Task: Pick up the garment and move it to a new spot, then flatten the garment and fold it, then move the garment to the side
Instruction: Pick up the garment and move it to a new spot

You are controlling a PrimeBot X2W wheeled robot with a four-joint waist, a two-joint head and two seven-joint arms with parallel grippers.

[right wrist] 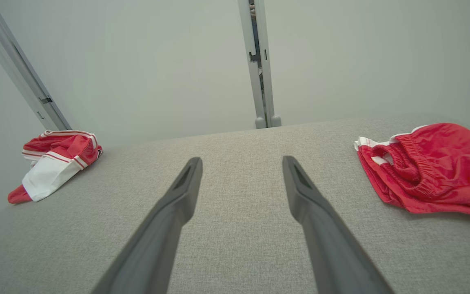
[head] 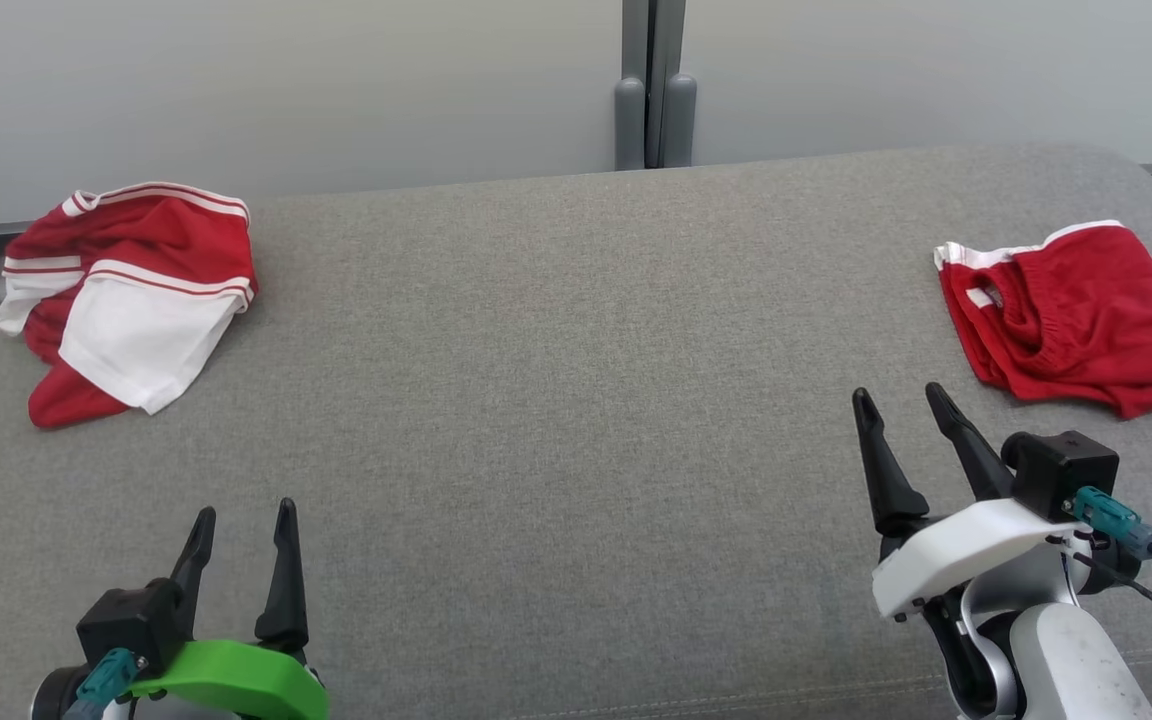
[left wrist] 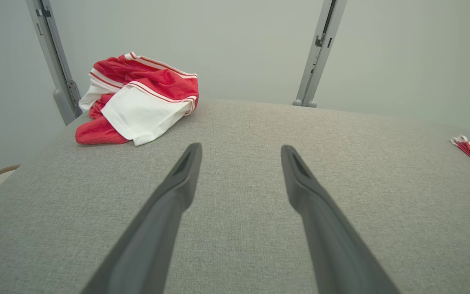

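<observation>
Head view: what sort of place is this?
Probably a lab test cell, not a home: grey fabric-covered worktable, plain partition panels on a metal post, red-and-white garment and red shorts staged at opposite ends.

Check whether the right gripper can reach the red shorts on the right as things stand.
Probably yes. The right gripper is open and empty, the red shorts lie just beyond it, slightly to its right, and only bare grey cushion lies between them.

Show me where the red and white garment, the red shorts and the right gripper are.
red and white garment (head: 141, 335), head view, on its white panel.
red shorts (head: 1101, 310), head view, on the plain red cloth below the waistband.
right gripper (head: 898, 392), head view, midway between its open fingertips.
</observation>
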